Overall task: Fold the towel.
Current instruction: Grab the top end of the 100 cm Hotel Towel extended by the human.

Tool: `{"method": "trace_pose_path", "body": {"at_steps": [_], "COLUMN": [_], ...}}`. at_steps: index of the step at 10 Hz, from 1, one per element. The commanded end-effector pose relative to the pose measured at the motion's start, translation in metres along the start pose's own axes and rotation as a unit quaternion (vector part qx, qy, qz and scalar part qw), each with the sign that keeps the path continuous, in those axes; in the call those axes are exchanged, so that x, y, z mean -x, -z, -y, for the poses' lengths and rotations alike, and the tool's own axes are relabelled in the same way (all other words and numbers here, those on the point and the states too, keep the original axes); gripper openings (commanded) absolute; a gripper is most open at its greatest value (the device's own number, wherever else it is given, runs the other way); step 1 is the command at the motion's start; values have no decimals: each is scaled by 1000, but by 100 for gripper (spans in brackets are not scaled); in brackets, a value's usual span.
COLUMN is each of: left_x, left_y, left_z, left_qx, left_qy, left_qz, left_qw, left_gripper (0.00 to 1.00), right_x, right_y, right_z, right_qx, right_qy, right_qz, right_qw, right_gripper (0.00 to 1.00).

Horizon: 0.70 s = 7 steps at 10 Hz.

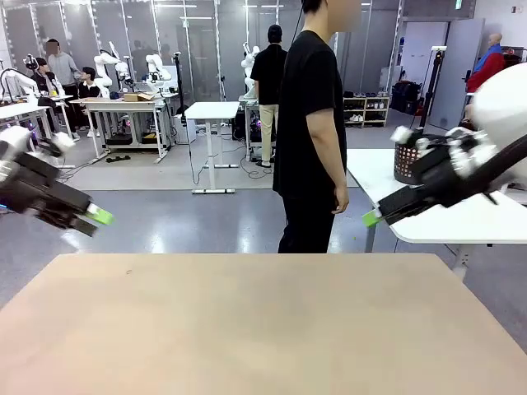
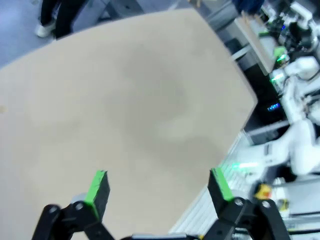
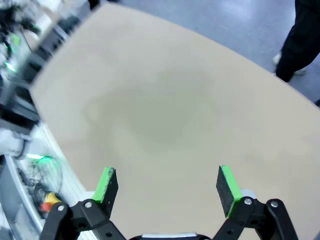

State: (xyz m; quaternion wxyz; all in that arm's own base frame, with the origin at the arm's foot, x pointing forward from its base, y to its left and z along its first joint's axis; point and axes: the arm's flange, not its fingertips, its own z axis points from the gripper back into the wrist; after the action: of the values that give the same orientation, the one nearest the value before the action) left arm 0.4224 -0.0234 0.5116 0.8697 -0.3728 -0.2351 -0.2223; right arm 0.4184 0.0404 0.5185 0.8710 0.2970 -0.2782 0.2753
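Our left gripper (image 1: 97, 217) hangs in the air off the left side of the tabletop (image 1: 263, 329), and in its wrist view the two green pads (image 2: 96, 186) stand as wide apart as they go, with nothing between them but the tan surface far below. Our right gripper (image 1: 372, 218) mirrors it off the right side. It is also raised and fully spread, and its green pads (image 3: 226, 182) frame bare board and grip nothing. Both grippers point inward and slightly down toward the middle, well above the wood and touching nothing.

Moving outward, the tabletop under them is a plain tan sheet with no cloth lying on the part we can see. At its far edge a person (image 1: 309, 123) in black stands side-on, arms hanging, with nothing visible in the hand turned toward us. Behind our right arm a dark basket (image 1: 405, 163) sits on a white table (image 1: 461, 222). We cannot make out what is in it.

We cannot tell where the towel is. We judge that the task has not begun: nothing is laid out, no edge is grasped, and no fold is made. As we read it, everything is left to do. The towel must reach the tabletop and be spread flat. Then we must take hold of its edges and bring them over to make the fold.
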Motion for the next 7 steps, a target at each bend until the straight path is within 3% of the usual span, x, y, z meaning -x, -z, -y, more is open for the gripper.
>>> {"method": "trace_pose_path", "body": {"at_steps": [1,2,4,7], "left_x": [13,33,70,117], "left_y": [-45,-73,-112,-138], "left_z": [-27,-37,-54,-87], "left_qx": [48,67,99,136], "left_qy": [-56,-90,-100,-201], "left_qz": [57,71,125,180], "left_qw": [996,991,982,953], "left_gripper": [100,100,100,100], "right_x": [28,50,88,121], "right_y": [-37,-60,-96,-132], "right_z": [33,45,73,88], "right_qx": [-70,-107,-180,-218], "right_qy": [70,111,194,260], "right_qz": [44,77,122,149], "right_qw": [994,985,956,929], "right_gripper": [100,100,100,100]}}
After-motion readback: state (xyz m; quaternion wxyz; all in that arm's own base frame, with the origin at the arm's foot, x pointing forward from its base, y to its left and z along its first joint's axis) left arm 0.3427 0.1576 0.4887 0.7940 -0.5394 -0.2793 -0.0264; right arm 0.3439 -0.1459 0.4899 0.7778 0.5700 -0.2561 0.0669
